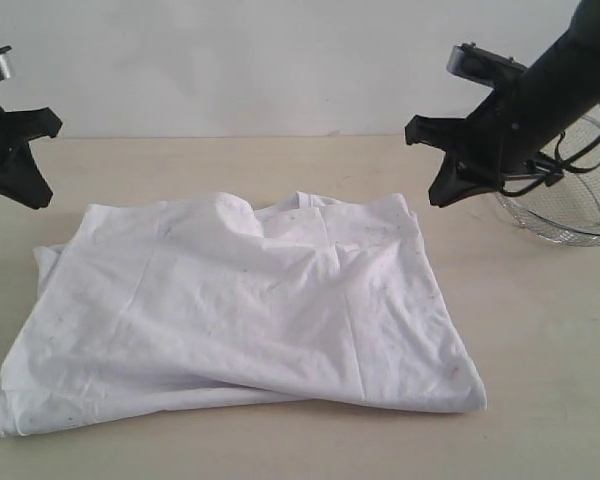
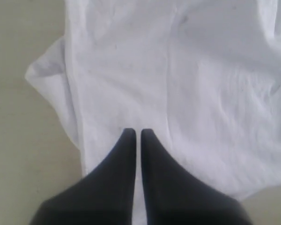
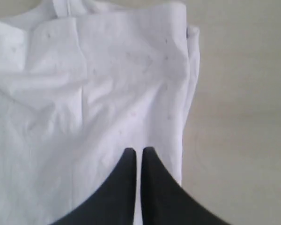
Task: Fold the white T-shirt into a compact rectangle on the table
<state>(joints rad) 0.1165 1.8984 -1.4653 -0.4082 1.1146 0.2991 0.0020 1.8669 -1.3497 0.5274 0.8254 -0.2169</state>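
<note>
The white T-shirt (image 1: 240, 310) lies folded in a loose, wrinkled rectangle on the table (image 1: 540, 330), plain side up, collar area toward the far edge. My left gripper (image 1: 25, 165) hangs above the table at the far left, off the shirt's far left corner. In the left wrist view the left gripper (image 2: 137, 133) is shut and empty over the white T-shirt (image 2: 178, 84). My right gripper (image 1: 442, 185) hovers beside the shirt's far right corner. Its wrist view shows the right gripper (image 3: 138, 151) shut with nothing in it, above the white T-shirt (image 3: 98, 103) near its edge.
A silver wire-mesh basket (image 1: 570, 205) stands at the right rear, partly behind the right arm. Bare table (image 3: 243, 122) lies to the right of the shirt and along the front edge. A pale wall runs behind the table.
</note>
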